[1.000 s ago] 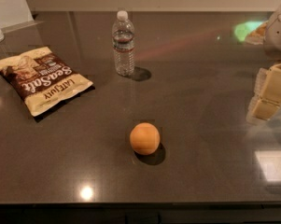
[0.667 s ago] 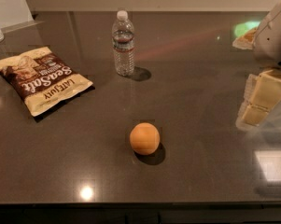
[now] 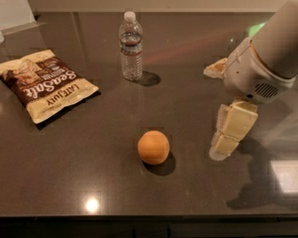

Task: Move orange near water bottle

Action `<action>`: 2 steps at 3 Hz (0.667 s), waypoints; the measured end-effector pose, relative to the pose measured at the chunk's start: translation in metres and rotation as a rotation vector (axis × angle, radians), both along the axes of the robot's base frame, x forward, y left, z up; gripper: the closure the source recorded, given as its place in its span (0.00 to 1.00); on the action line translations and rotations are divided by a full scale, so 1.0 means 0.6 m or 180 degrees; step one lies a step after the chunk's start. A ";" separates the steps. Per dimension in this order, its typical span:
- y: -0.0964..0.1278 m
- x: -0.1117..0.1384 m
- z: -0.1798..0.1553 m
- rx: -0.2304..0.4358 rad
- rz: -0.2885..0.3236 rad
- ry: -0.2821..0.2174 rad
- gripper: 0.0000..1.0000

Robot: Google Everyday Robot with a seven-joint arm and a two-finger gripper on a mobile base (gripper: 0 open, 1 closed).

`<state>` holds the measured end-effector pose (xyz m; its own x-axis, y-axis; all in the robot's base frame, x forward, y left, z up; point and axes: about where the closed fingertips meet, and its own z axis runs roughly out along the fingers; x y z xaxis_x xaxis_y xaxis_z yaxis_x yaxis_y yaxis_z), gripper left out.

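Bench scene, read from left to right, with every position given relative to the orange. Well to the orange's left and farther back, a chip bag (image 3: 44, 83) lay flat on the dark bench (image 3: 188, 83); it played no part in the task. Behind the orange and slightly to its left, the water bottle (image 3: 131, 46) stood upright with its white cap on, well apart from the fruit. The orange (image 3: 153, 147) itself rested on the bench, untouched, in the near middle of the surface.

To the orange's right, my end effector (image 3: 231, 132) hung low over the bench, pointing downward, near the fruit but not in contact with it. It was fully open. Above and to the right of it, my arm (image 3: 274, 53) filled the upper corner.

The change: over the preceding second my end effector had travelled from the far right edge in toward the orange and come lower, while the orange, bottle and bag kept their places. I judged this to be the approach step; the grasp had not begun, and the whole carry toward the bottle remained to be done.
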<state>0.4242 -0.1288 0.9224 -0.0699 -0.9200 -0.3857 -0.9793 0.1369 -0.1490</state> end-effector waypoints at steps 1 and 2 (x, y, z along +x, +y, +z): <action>0.057 -0.001 -0.040 0.0210 0.0135 0.0074 0.00; 0.108 -0.001 -0.065 0.0322 0.0240 0.0083 0.00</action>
